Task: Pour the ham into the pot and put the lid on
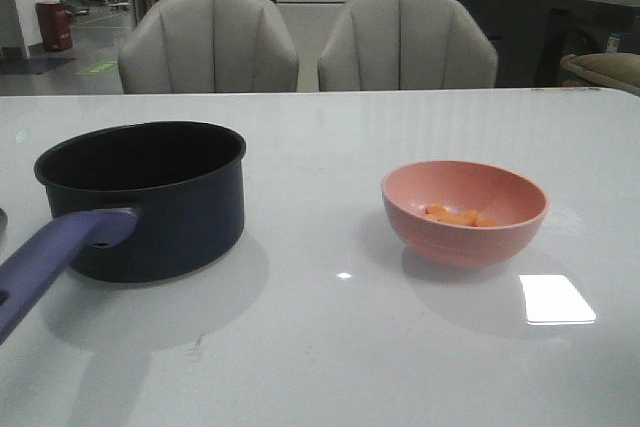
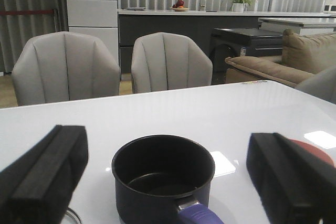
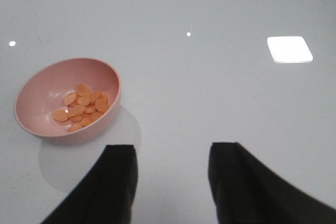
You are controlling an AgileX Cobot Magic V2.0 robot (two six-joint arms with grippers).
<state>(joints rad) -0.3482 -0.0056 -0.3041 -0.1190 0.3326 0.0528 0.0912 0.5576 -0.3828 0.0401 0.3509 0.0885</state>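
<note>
Front view: the pot stands empty on the bench at about 9 o'clock, handle toward the robot; the pink bowl with the ham sits at about 3 o'clock, well apart from it. The lid cannot be made out.

Left wrist view: the left claw is wide and holds nothing, with the pot showing between its fingers.

Right wrist view: the right claw is wide and empty, the bowl off toward 10 o'clock of it. I judge the first step is gripping the bowl: centre one finger inside the rim, one outside, and close firmly before lifting, keeping it level so no ham spills.
</note>
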